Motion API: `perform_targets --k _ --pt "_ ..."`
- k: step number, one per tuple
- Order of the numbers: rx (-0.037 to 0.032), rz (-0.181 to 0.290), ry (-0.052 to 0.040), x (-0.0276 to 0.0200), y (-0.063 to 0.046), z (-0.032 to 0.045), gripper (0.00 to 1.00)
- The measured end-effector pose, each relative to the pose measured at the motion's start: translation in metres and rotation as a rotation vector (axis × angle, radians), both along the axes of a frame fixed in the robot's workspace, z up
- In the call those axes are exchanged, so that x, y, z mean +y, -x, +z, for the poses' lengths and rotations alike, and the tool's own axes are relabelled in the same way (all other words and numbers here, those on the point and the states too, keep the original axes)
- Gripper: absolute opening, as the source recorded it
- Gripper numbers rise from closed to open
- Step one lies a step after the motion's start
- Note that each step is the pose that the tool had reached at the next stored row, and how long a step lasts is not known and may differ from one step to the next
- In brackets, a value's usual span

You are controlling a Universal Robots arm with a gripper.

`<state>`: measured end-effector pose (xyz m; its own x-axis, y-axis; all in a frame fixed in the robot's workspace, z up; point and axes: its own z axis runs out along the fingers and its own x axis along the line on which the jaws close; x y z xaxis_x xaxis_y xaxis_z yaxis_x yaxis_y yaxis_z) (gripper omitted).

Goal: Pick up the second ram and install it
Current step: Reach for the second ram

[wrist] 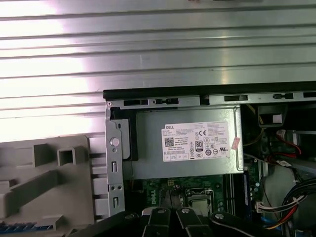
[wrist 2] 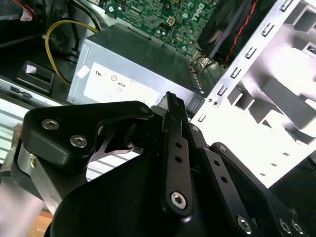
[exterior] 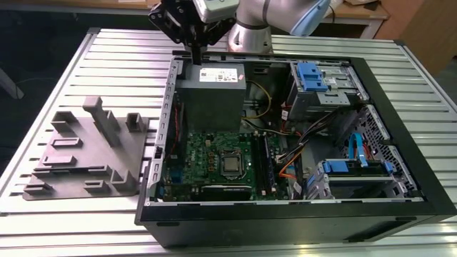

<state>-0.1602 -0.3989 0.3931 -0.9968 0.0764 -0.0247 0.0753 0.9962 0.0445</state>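
My gripper (exterior: pixel 196 58) hangs above the back rim of the open computer case (exterior: pixel 400 160), just behind the grey power-supply box (exterior: pixel 212 96). In the second wrist view its black fingers (wrist 2: pixel 171 106) are pressed together, shut, with nothing visible between them. In the first wrist view a thin blue strip (wrist: pixel 24 228) that looks like the second ram lies in the grey holder (wrist: pixel 44 182), off to the side of the gripper. On the green motherboard (exterior: pixel 214 160), a blue-green strip (exterior: pixel 256 160) stands in one of the long black slots (exterior: pixel 266 163).
The grey holder (exterior: pixel 85 150) with its raised blocks sits on the slatted metal table (exterior: pixel 107 48), at the exterior view's left of the case. Drive cages with blue latches (exterior: pixel 311 75) and loose cables (exterior: pixel 300 155) crowd the case's other side.
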Motion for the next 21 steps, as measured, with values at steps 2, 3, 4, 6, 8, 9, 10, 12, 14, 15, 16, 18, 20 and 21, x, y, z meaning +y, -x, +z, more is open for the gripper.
perform_targets --k 2,3,4,6,8,9,10,12,14,15,16,18,20,21 --pt "0.0001 0.000 0.0000 0.0000 0.003 0.0000 0.07" --pt "0.0001 0.000 0.0001 0.0000 0.005 -0.0001 0.07" --pt "0.0001 0.000 0.0001 0.0000 0.006 -0.0001 0.07" --pt "0.0001 0.000 0.0001 0.0000 0.010 -0.0002 0.07" --pt "0.0001 0.000 0.0001 0.0000 0.013 -0.0003 0.07" --pt "0.0000 0.000 0.0000 0.0000 0.014 -0.0004 0.07" --pt "0.0001 0.000 0.0001 0.0000 0.016 -0.0004 0.07" --pt "0.0001 0.000 0.0000 0.0000 0.020 -0.0005 0.07" --pt "0.0000 0.000 0.0001 0.0000 0.023 -0.0007 0.07" --pt "0.0001 0.000 0.0001 0.0000 0.025 -0.0007 0.07" --pt "0.0000 0.000 0.0000 0.0000 0.026 -0.0008 0.07" --pt "0.0001 0.000 0.0001 0.0000 0.029 -0.0009 0.07" --pt "0.0000 0.000 0.0000 0.0000 0.033 -0.0010 0.07" --pt "0.0000 0.000 0.0000 0.0000 0.035 -0.0011 0.07"
